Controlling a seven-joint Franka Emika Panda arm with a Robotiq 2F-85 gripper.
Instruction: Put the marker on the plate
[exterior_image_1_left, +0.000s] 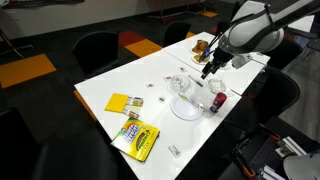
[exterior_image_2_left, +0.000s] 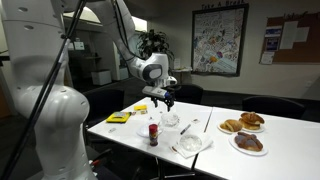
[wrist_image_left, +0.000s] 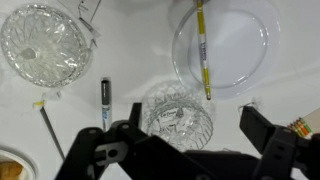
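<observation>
The marker (wrist_image_left: 105, 100), black with a pale band, lies on the white table left of a clear ribbed glass (wrist_image_left: 178, 115). The plate (wrist_image_left: 225, 45) is a plain round shallow dish at the top right of the wrist view, and a thin yellow pen (wrist_image_left: 203, 50) lies across it. The plate also shows in both exterior views (exterior_image_1_left: 186, 108) (exterior_image_2_left: 190, 145), next to the small red container (exterior_image_1_left: 218, 101) (exterior_image_2_left: 153, 131). My gripper (wrist_image_left: 195, 140) is open and empty, hovering above the table over the ribbed glass, and it shows in both exterior views (exterior_image_1_left: 207, 72) (exterior_image_2_left: 163, 100).
A clear cut-glass bowl (wrist_image_left: 30, 40) stands beyond the marker. Dishes with brown food (exterior_image_2_left: 245, 130) (exterior_image_1_left: 203, 45) sit at one end of the table. A yellow box (exterior_image_1_left: 121, 102) and a crayon pack (exterior_image_1_left: 135, 138) lie at the other end. Dark chairs ring the table.
</observation>
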